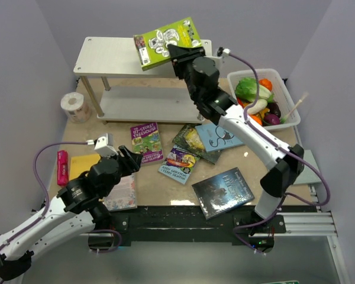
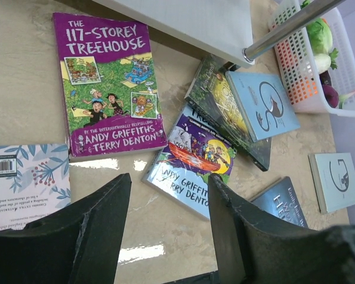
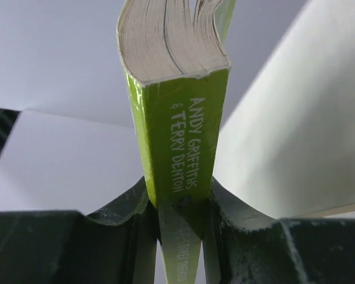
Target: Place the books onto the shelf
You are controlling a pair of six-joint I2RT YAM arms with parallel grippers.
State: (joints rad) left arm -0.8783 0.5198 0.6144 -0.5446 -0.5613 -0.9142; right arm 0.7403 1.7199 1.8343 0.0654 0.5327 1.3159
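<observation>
My right gripper (image 1: 176, 52) (image 3: 178, 192) is shut on the spine of a lime-green book (image 1: 165, 42) (image 3: 177, 136), held tilted over the right end of the shelf's top board (image 1: 106, 56) (image 3: 296, 136). My left gripper (image 1: 129, 158) (image 2: 168, 177) hangs open over bare table, with nothing between its fingers. Just beyond it lie a purple Treehouse book (image 1: 146, 142) (image 2: 106, 83) and a second Treehouse book (image 1: 180, 164) (image 2: 192, 157). A pink floral book (image 1: 123, 192) (image 2: 26, 183) lies to its left. A light-blue book (image 1: 219, 137) (image 2: 261, 105), a dark grey one (image 1: 223, 191) and a yellow one (image 1: 83, 164) also lie flat.
A white basket (image 1: 290, 94) (image 2: 296, 65) of vegetables stands at the back right. A tape roll (image 1: 76, 106) sits left of the shelf's legs, and a pink marker (image 1: 62, 167) lies at the left edge. A grey-green book (image 2: 337, 180) lies at the far right.
</observation>
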